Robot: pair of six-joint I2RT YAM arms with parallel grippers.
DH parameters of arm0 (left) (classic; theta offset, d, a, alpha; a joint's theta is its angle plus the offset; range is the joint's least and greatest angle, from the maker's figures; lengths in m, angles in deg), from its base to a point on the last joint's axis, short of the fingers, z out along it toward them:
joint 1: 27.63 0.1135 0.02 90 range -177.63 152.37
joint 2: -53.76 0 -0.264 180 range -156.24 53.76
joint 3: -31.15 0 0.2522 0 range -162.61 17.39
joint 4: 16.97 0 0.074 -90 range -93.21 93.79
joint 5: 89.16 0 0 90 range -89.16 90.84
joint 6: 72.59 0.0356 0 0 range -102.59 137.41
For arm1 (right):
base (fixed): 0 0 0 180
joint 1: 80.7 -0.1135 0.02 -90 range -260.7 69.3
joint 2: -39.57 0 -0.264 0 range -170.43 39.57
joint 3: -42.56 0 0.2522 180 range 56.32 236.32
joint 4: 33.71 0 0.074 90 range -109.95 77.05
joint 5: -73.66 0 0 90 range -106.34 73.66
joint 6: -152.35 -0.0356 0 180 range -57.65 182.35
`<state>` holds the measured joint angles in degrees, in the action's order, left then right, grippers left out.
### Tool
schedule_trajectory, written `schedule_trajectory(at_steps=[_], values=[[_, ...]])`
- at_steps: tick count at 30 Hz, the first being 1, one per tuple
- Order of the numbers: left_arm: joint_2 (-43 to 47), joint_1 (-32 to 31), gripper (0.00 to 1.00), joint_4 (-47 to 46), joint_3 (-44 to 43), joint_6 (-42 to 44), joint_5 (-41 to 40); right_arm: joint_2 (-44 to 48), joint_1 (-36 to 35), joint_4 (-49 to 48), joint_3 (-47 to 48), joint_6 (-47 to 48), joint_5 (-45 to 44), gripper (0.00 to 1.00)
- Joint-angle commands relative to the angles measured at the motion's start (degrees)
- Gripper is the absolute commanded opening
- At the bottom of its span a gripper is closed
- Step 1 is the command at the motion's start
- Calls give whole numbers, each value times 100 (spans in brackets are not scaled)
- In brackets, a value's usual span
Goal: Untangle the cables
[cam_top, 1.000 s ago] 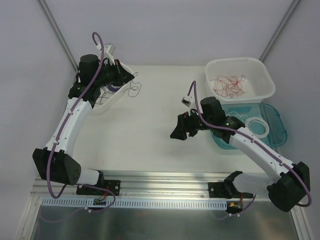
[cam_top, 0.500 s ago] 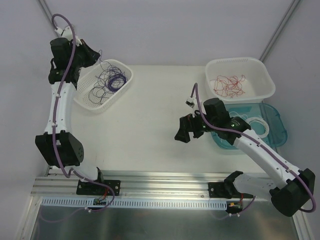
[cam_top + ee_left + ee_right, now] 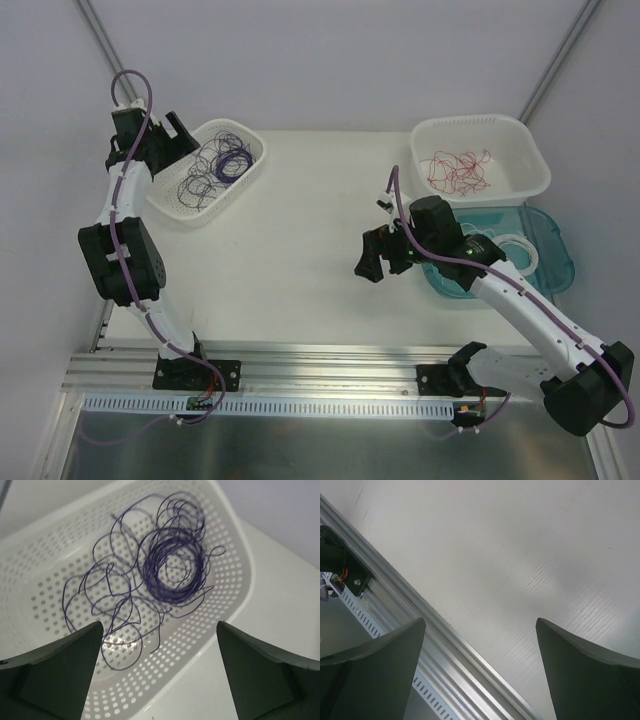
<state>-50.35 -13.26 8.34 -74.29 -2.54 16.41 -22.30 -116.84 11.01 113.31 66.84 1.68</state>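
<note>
While the left gripper (image 3: 159, 627) was poised at the edge of the white perforated basket (image 3: 235, 580), its jaws were seen spread wide, with nothing held. Directly below, the purple cables (image 3: 172, 567) were found lying inside the basket: one tight wound coil toward the far side, with loose loops sprawled off it toward the near side.

Trouble was judged likely right there. If the coil were pinched, the whole clump could be lifted as one and the knots drawn tighter. Wire this thin could also be lost between the fingers or snagged in the basket's holes, and so light a basket could be dragged along.

The right gripper (image 3: 481, 622) was likewise held wide and empty, over bare table (image 3: 530, 555) just beside the teal tray of white cables. No help in pinning the basket could be expected from there.

Single strands and crossings were given only by the left wrist view; from above, the purple set was reduced to a dark scribble. Only from above, though, were the red cables (image 3: 458, 170) shown in the white bin (image 3: 480, 124) and the white cables (image 3: 515, 250) coiled in the teal tray (image 3: 555, 250). Nothing of the task was offered by the right wrist view.
</note>
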Motion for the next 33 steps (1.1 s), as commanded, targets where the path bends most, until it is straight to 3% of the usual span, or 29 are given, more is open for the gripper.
schedule_trajectory(at_steps=[1,6,12,20,25,28,30,33], values=[[294,31,99,-21,482,8,-168,218,-25,-2,-12,-282,-448,97],[945,31,99,145,1010,105,-143,412,-16,129,-303,-879,-1555,97],[1850,31,99,400,1407,8,-63,841,-7,1007,4,-1424,-3171,97],[3747,22,99,928,2206,-36,578,1501,46,3063,1023,-1583,-5666,97],[5966,31,99,1251,3453,-176,851,2335,54,3644,1226,-1574,-6030,97],[7268,4,99,2205,3876,-308,273,3082,46,3741,1235,-1390,-5819,97],[7676,-319,99,2719,3938,-361,-480,3634,54,3821,1209,-1224,-5635,97],[8739,-391,99,3273,4096,-466,-687,4381,54,3944,1156,-916,-5222,97]])
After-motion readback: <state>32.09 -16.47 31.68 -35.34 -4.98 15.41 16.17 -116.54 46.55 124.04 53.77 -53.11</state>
